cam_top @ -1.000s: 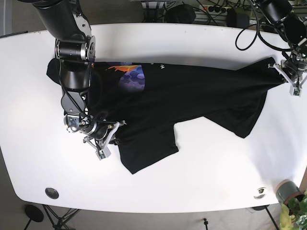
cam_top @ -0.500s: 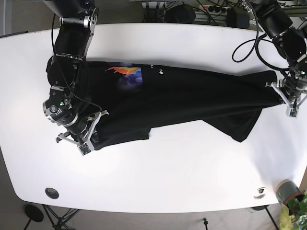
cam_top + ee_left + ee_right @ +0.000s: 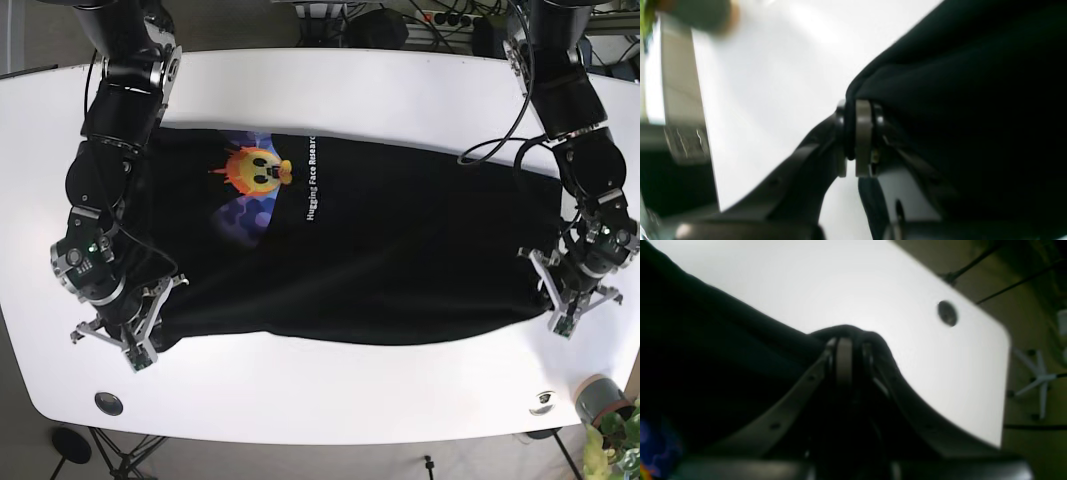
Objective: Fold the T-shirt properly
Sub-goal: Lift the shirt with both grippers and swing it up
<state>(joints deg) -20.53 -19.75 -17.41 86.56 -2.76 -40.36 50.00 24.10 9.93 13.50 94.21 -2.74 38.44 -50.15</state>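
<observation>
We hold the black T-shirt (image 3: pixel 350 250) stretched out above the white table (image 3: pixel 400 90). Left gripper (image 3: pixel 570 305) and right gripper (image 3: pixel 140 335) fingers pinch its near corners. Next we judge: keep hold and carry it toward the table's near edge.

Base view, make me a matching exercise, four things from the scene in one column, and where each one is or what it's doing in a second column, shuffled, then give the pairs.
Things:
1. T-shirt
2. left gripper
3. grey round plug
4. plant pot

Places or states:
A. sits at the table's near right corner
B. shut on the shirt's right-side edge
C. held up and stretched out, print showing
D. set in the tabletop's near left corner

Pairs: 1-C, 2-B, 3-D, 4-A
</observation>
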